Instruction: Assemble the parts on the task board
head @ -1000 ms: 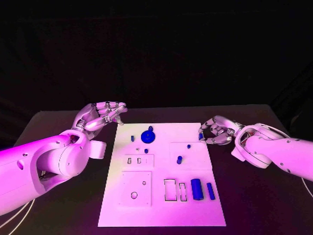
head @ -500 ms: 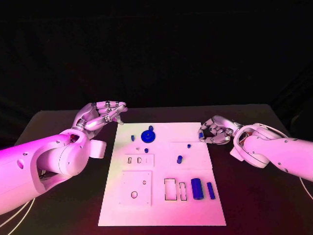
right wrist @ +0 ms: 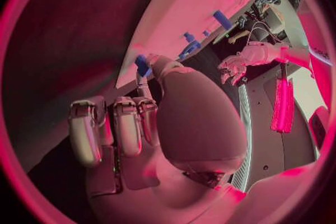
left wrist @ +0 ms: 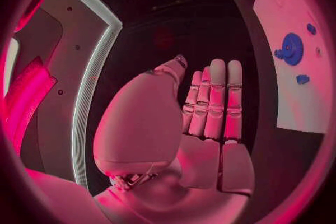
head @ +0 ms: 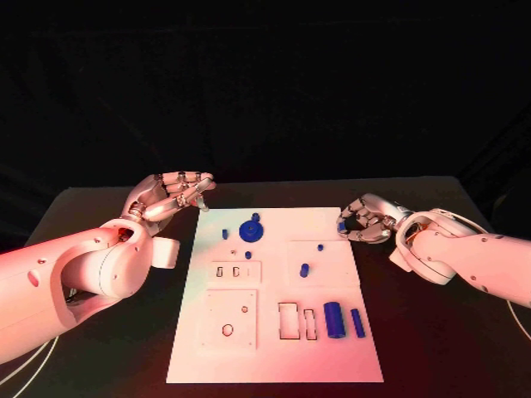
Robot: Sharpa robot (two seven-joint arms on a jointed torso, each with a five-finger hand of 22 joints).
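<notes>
Nothing moved, right hand (head: pixel 366 220) still pinching blue part (head: pixel 341 225), left hand (head: pixel 170 195) with fingers extended

In the head view, the right hand (head: pixel 365 220) sits at the task board's (head: pixel 278 365) three-o'clock edge with fingers curled over a small blue part (head: pixel 341 225); only a sliver of that part shows, and its shape cannot be told. In the right wrist view the same blue part (right wrist: pixel 142 65) peeks past the fingertips, its lower end hidden. The left hand (head: pixel 170 196), off the board's ten-o'clock corner, has its fingers extended side by side, with the thumb apart from them. The small pieces beside the blue gear (head: pixel 251 230) are too tiny to identify.
</notes>
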